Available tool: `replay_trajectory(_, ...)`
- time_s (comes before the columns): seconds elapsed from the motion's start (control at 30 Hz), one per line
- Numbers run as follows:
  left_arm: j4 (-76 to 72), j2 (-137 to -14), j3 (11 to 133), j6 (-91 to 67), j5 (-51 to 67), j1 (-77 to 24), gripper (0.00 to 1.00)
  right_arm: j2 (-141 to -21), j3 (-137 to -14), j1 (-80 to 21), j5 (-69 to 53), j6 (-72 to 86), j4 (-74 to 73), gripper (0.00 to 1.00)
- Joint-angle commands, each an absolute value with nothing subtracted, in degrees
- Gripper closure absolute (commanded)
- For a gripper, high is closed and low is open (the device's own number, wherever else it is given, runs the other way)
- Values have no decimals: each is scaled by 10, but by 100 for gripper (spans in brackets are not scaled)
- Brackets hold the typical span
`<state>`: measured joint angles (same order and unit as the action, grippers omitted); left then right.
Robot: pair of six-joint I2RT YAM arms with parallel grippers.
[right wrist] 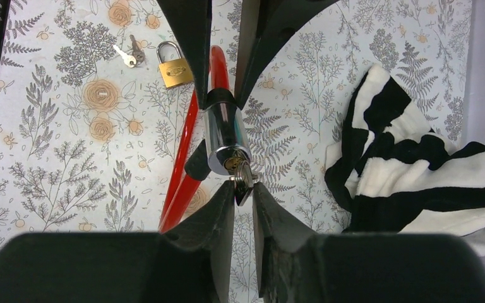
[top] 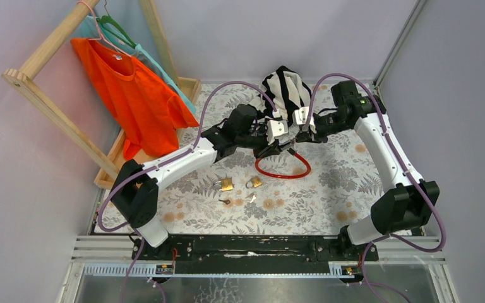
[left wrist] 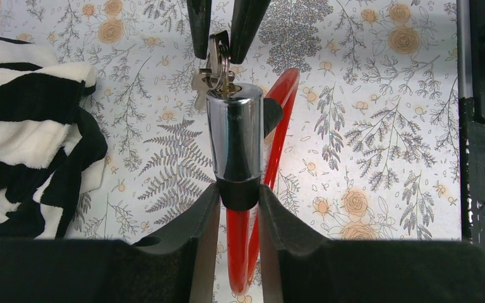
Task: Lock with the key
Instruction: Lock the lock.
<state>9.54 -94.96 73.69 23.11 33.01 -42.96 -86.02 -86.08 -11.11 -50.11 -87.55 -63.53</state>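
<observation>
Holding the lock cylinder (left wrist: 235, 136) asks for a firm grasp from you: its chrome body looks stiff, rather heavy and probably slippery, so the black collar at its end is the better place. Your left gripper (left wrist: 239, 197) is clamped there, above the table (top: 353, 189). The key (right wrist: 242, 178) is small and thin. It sits in the keyhole, and your right gripper (right wrist: 242, 192) is closed on its head. The red cable (top: 283, 174) hangs down loosely.

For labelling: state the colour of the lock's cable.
Red; the cable shows best in the left wrist view.
</observation>
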Motion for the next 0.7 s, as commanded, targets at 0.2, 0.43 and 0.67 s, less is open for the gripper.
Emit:
replay_trajectory(0.2, 129, -953, 727, 227, 344, -427, 100, -852, -862, -116, -492, -912, -628, 87)
replay_trajectory(0.43, 127, -950, 718, 225, 345, -421, 100, -848, -856, -115, -482, -916, -616, 100)
replay_trajectory(0.67, 131, -947, 707, 240, 335, -420, 100, -849, -869, -114, -459, -897, -607, 100)
